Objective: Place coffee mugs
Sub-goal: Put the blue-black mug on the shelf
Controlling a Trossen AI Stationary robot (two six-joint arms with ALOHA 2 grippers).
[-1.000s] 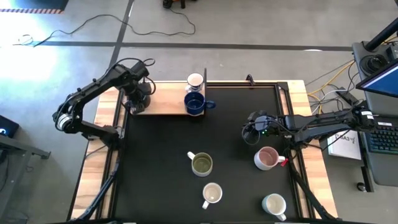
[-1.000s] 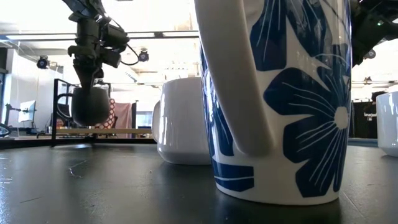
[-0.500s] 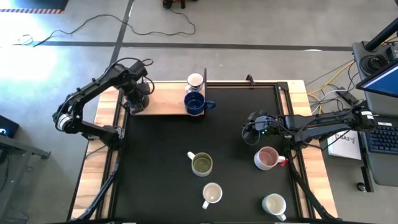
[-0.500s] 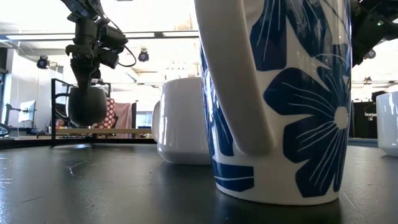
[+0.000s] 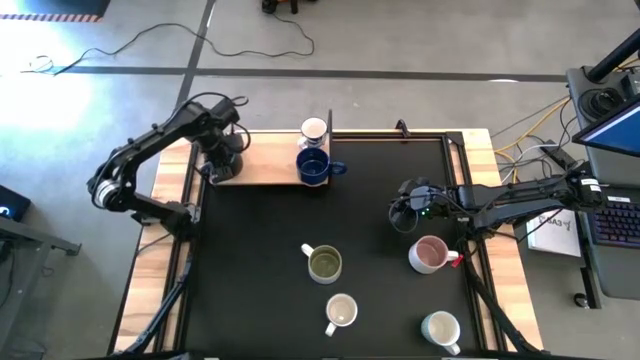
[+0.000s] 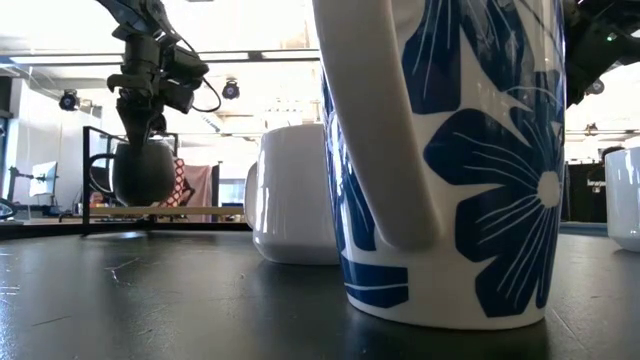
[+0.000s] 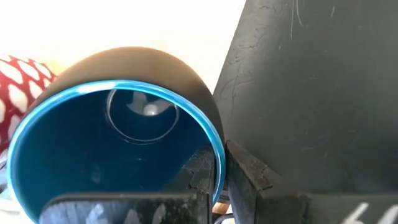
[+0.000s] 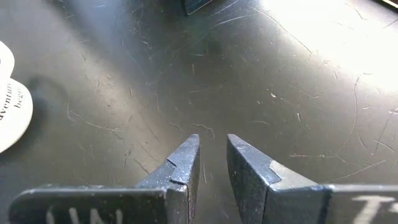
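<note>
My left gripper [image 5: 222,153] hangs over the left end of the wooden board [image 5: 268,165] at the table's far edge, shut on a mug that is dark outside and blue inside [image 6: 143,172]. A white mug [image 5: 314,130] and a dark blue mug [image 5: 313,168] stand on their bases at the board's right end. On the black mat [image 5: 250,260] stand an olive-green-inside mug [image 5: 324,264], a cream mug [image 5: 341,311], a pink mug [image 5: 430,254] and a white mug [image 5: 441,327]. My right gripper [image 5: 403,213] hovers over the mat at the right, slightly open and empty. My left gripper holds the dark mug by its rim [image 7: 215,144], one finger [image 7: 198,169] inside the blue hollow and the other [image 7: 249,177] outside against the wall. The fingers come from above, pointing down. The mug hangs upright below them [image 6: 143,172], just above the board.
A dark upright post [image 5: 330,125] stands at the board's right end beside the two mugs. The board's middle is bare between my left gripper and those mugs. In the low view a blue-flowered mug [image 6: 450,160] and a white mug [image 6: 295,195] stand close to the camera.
</note>
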